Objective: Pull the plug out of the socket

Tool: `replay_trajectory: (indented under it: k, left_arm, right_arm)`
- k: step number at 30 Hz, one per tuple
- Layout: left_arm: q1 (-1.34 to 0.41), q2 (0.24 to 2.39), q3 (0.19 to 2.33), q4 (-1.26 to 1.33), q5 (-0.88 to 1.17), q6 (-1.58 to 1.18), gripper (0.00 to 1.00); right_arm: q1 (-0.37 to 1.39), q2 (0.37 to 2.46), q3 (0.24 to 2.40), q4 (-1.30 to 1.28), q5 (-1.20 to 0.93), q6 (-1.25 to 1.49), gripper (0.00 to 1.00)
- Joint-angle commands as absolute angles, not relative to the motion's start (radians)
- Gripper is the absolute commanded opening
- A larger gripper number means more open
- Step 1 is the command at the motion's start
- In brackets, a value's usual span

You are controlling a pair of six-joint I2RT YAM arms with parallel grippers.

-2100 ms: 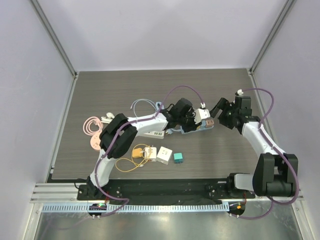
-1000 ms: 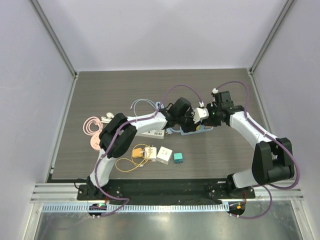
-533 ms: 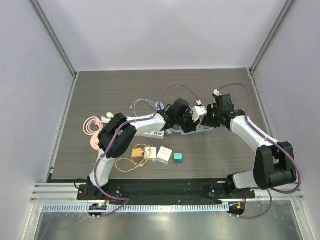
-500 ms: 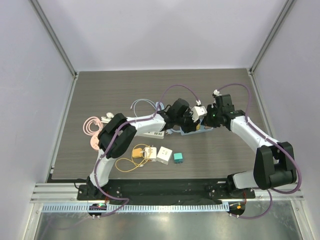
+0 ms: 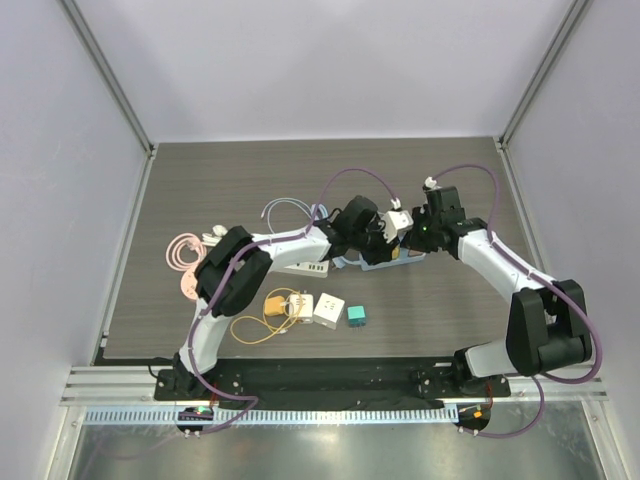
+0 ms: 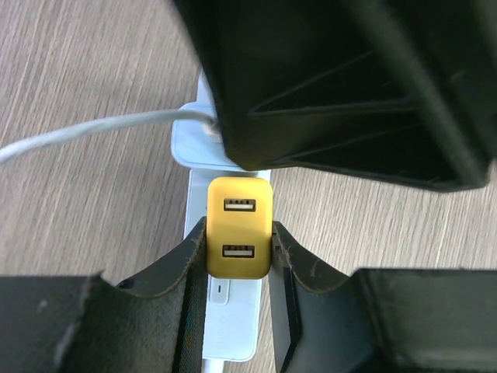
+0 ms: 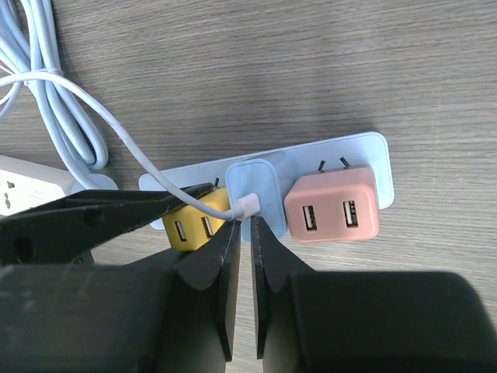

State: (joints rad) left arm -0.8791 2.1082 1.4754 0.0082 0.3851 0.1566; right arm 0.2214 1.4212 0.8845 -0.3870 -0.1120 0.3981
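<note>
Currently both arms meet over the socket strip (image 7: 365,155). It lies flat near the middle of the worktop (image 5: 450,320), slightly toward the right edge. Three plugs sit in it in a row: yellow plug (image 6: 239,225), light-blue plug (image 7: 252,186), pink plug (image 7: 332,214), with the light-blue one in the middle.

Left gripper (image 6: 238,237): jaws clamped on the yellow plug, one finger on each side face. Its two USB ports face the wrist camera.

Right gripper (image 7: 242,229): jaws together, only a sliver between the tips. The tips sit at the near edge of the light-blue plug, right at the connector of the white cable (image 7: 116,128) that goes into it. Can't tell whether they pinch the connector or only touch the plug body. The two grippers are just beside each other, and the left fingers show in the right wrist view next to the yellow plug.

The white cable runs from the light-blue plug toward a pale coiled cord (image 5: 285,212) on the far side of the left arm.

Other items, all apart from the strip:
- white power strip (image 5: 300,267), beside the left forearm
- pink cable coil (image 5: 185,252), near the left edge
- yellow cable bundle (image 5: 262,318), white adapters (image 5: 327,310) and teal block (image 5: 357,316), in a row toward the near edge
</note>
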Motion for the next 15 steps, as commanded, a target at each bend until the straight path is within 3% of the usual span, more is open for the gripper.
replay_trajectory:
  k: [1, 4, 11, 15]
  left_arm:
    - [-0.917, 1.945, 1.62, 0.031, 0.496, 0.233, 0.0]
    - [-0.95, 1.936, 1.618, -0.064, 0.419, 0.351, 0.0]
    - [-0.879, 1.916, 1.606, 0.107, 0.583, 0.051, 0.0]
    - [-0.902, 1.901, 1.609, 0.06, 0.551, 0.08, 0.0]
  right_arm:
    - [0.233, 1.532, 0.813, -0.517, -0.025, 0.387, 0.18]
    - [0.235, 1.531, 0.813, -0.52, -0.02, 0.387, 0.18]
    - [0.235, 1.52, 0.805, -0.526, -0.017, 0.39, 0.18]
    - [0.233, 1.511, 0.811, -0.526, -0.014, 0.388, 0.18]
